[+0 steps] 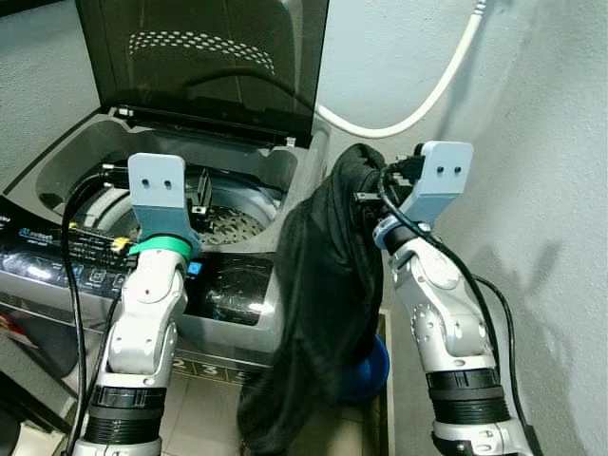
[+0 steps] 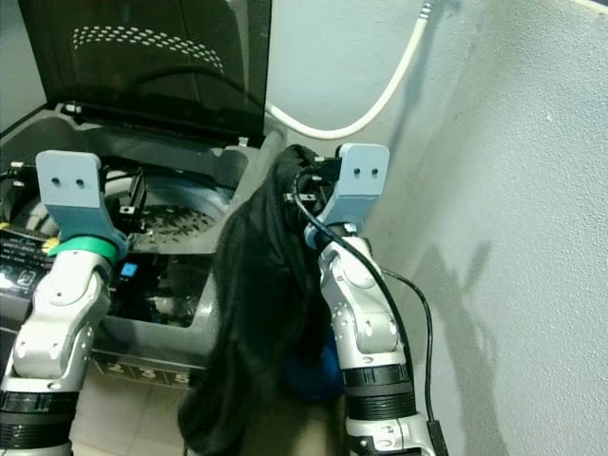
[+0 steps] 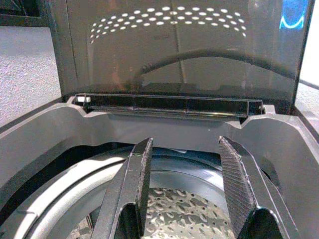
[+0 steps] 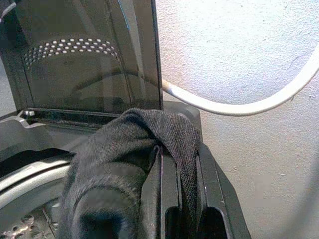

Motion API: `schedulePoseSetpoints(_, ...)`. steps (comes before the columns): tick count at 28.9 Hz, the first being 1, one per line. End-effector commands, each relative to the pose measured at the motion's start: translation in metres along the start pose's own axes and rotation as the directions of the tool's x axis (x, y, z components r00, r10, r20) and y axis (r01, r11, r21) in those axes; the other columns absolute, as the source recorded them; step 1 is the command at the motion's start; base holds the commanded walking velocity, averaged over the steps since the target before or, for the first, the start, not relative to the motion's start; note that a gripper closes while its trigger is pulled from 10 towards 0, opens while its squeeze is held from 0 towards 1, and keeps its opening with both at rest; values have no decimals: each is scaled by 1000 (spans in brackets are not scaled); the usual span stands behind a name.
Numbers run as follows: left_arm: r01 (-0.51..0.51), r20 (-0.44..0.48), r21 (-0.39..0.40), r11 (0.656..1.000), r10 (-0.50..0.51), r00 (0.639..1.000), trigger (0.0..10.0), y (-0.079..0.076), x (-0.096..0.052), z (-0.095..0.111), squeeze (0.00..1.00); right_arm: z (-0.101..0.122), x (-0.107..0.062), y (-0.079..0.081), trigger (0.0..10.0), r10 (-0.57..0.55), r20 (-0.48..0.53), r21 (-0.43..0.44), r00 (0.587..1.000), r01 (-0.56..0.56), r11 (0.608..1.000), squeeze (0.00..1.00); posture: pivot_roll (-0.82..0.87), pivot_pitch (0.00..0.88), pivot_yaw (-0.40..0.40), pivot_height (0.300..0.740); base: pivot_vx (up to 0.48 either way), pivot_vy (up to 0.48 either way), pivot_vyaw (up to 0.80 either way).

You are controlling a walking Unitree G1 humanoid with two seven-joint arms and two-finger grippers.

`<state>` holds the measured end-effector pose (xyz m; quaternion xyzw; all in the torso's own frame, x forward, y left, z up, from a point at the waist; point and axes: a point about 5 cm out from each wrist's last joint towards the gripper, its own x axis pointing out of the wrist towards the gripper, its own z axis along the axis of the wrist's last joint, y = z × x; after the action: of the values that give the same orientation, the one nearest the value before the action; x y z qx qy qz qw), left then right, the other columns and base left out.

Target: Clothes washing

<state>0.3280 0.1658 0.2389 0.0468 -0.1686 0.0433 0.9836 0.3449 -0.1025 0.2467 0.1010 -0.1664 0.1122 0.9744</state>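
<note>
my left gripper (image 3: 184, 184) is raised over the open top of the washing machine (image 1: 57, 161), above the front part of the drum opening; its two black fingers (image 3: 132, 189) stand spread apart with nothing between them, released. below and beyond them lies the perforated metal drum (image 1: 228, 224), ringed by a pale rim. the machine's dark tinted lid (image 1: 204, 57) stands upright at the back, hinged open, with a reflected pattern of dots near its top. the control panel (image 1: 66, 252) runs along the front edge nearest me, glossy and dark with small markings i cannot read. a black cable (image 1: 68, 275) runs along my left arm. to the right, at the machine's right edge, my right gripper (image 4: 172, 184) is clenched on a black garment (image 1: 323, 304): the fabric is bunched over and between the fingers at the top, beside the machine's right rear corner, and the rest hangs down in a long loose fold outside the machine's right side, its lower end near the floor. behind the lower part of the garment a blue rounded object (image 1: 370, 370) sits on the floor; i cannot tell what it is. a white hose (image 1: 418, 104) curves along the pale wall (image 1: 532, 190) behind and to the right.
</note>
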Motion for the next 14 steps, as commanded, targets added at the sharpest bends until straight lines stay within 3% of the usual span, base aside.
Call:
schedulePoseSetpoints(1,5,-11,11,1000,-5,1000,10000,0,-2,-2,0,10,3,0,10000,0,46,1,999,0,1000,0,117,30,-25,740,0,0,0)
schedulePoseSetpoints(3,5,-11,11,1000,-5,1000,10000,0,-2,-2,0,10,3,0,10000,0,46,1,999,0,1000,0,117,30,-25,740,0,0,0)
schedulePoseSetpoints(7,19,13,-39,999,-18,1000,10000,-10,-11,4,0,7,8,-6,10000,-18,17,-28,1000,19,999,0,136,26,-51,740,0,480,0)
schedulePoseSetpoints(14,19,16,-41,999,-19,1000,10000,-11,-12,5,0,6,9,-7,10000,-22,13,-29,1000,23,999,0,136,26,-51,740,0,480,0)
